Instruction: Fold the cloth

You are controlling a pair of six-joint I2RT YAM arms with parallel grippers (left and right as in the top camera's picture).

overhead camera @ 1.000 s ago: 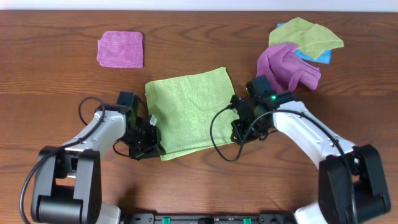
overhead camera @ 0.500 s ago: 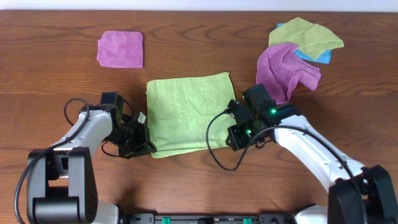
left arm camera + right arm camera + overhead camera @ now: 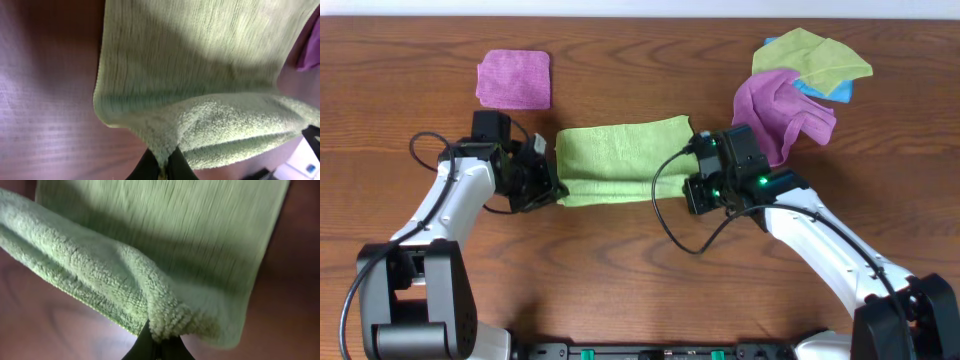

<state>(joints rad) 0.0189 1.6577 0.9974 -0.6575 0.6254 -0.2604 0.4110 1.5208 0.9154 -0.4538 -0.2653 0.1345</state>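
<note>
The lime-green fuzzy microfibre cloth [image 3: 620,160] lies at the middle of the brown wooden table [image 3: 640,290]. From overhead it shows as a wide band, its far half flat on the wood and its near edge lifted. The left gripper [image 3: 548,186] holds the near left corner and the right gripper [image 3: 692,193] holds the near right corner. In the left wrist view the dark fingertips [image 3: 150,167] are pinched together on a fuzzy fold of the cloth [image 3: 190,65], which droops in a soft roll above the flat part. In the right wrist view the jaws are likewise clamped on the thick edge of the cloth [image 3: 150,240].

A crumpled purple cloth [image 3: 782,110] sits just beside the right arm's wrist, near the cloth's far right corner but apart from it. Beyond that, a second green cloth [image 3: 810,58] lies bunched on a blue cloth [image 3: 836,92]. A flat purple square cloth [image 3: 513,79] lies well apart at the far left. A black cable [image 3: 670,220] loops from the right arm over the wood below the cloth.
</note>
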